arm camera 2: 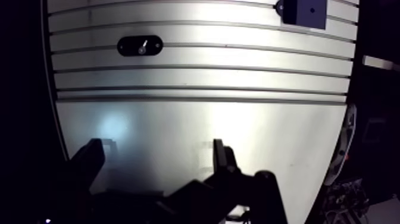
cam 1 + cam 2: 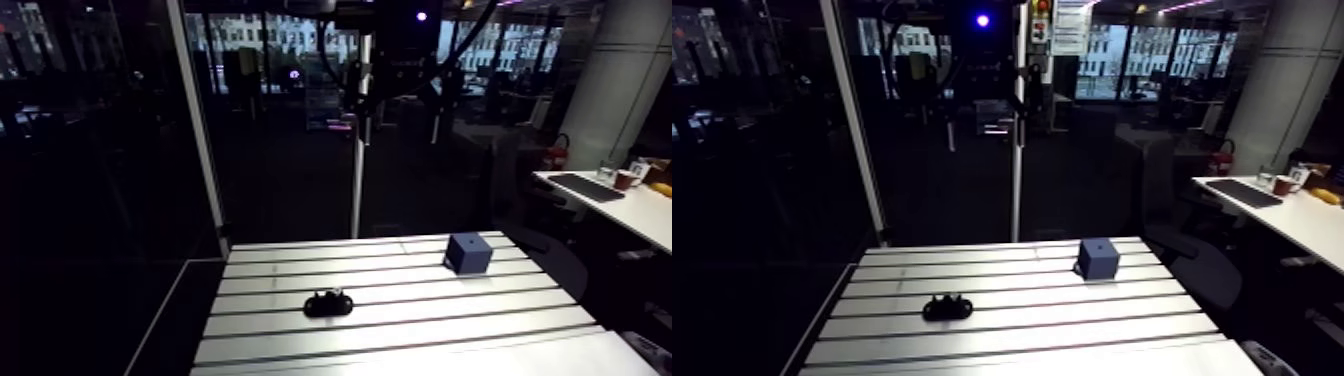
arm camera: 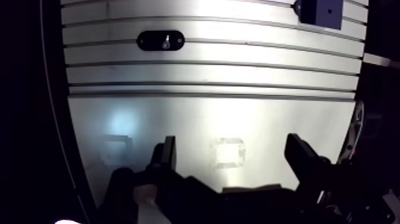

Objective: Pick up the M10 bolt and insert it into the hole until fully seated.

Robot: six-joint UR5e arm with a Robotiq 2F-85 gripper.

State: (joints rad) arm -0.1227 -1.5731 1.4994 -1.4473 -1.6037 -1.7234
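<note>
We've got a slotted aluminium table (image 2: 400,330), brushed and shiny. Long parallel grooves run left to right, and there's a smooth ungrooved strip along the near edge. Left of the middle sits a black holder (image 2: 328,303), flat, oval and matte. The bolt (image 3: 166,41) rests in its centre, small, pale metal, glinting; we can't tell its thread or head shape from here. Far right on the table stands a dark blue block (image 2: 468,252), cube-like with sharp edges and matte faces. It sits flat on the surface, well apart from the holder. One small round hole (image 3: 328,10) shows in the middle of its top face, dark and open.

In the wrist view the gripper (image 3: 232,149) hangs over the smooth near strip, spread wide and holding nothing. Its two fingers (image 3: 168,152) are black, blocky and flat-faced, with bare table between them. The holder with the bolt lies well ahead of the gripper, out past one finger. The block lies farther ahead, out past the other finger, near the table's far edge.
</note>
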